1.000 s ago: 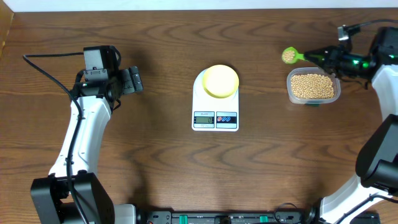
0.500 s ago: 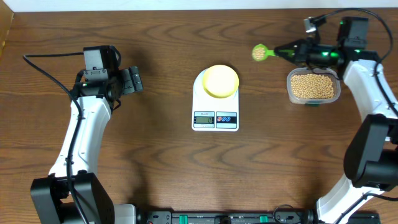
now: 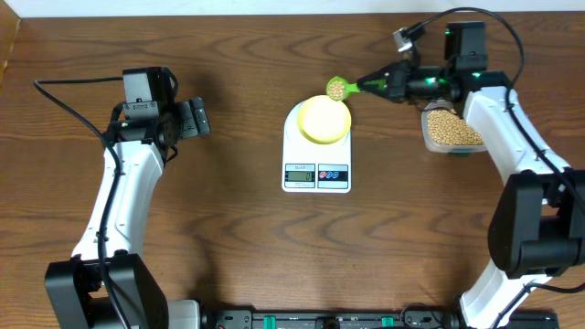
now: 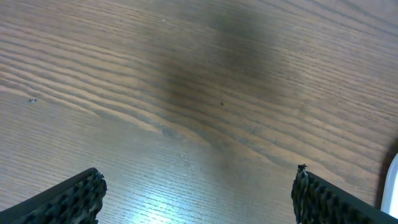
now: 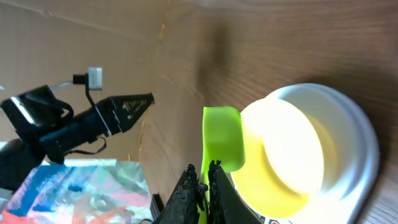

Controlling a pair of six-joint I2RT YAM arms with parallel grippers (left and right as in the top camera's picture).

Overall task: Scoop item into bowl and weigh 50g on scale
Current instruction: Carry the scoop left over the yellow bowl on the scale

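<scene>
Tabletop: end effectors, left agape, right gripping scoop of beans beside bowl.

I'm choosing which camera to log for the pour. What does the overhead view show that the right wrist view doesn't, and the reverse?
Only the overhead view shows the beans heaped in the green scoop, and the clear container holding more beans under the right arm. Only the right wrist view shows, close up, the right claw shut on the scoop's handle. Both views show the green scoop near the rim of the yellow bowl, which sits on the white scale.
</scene>
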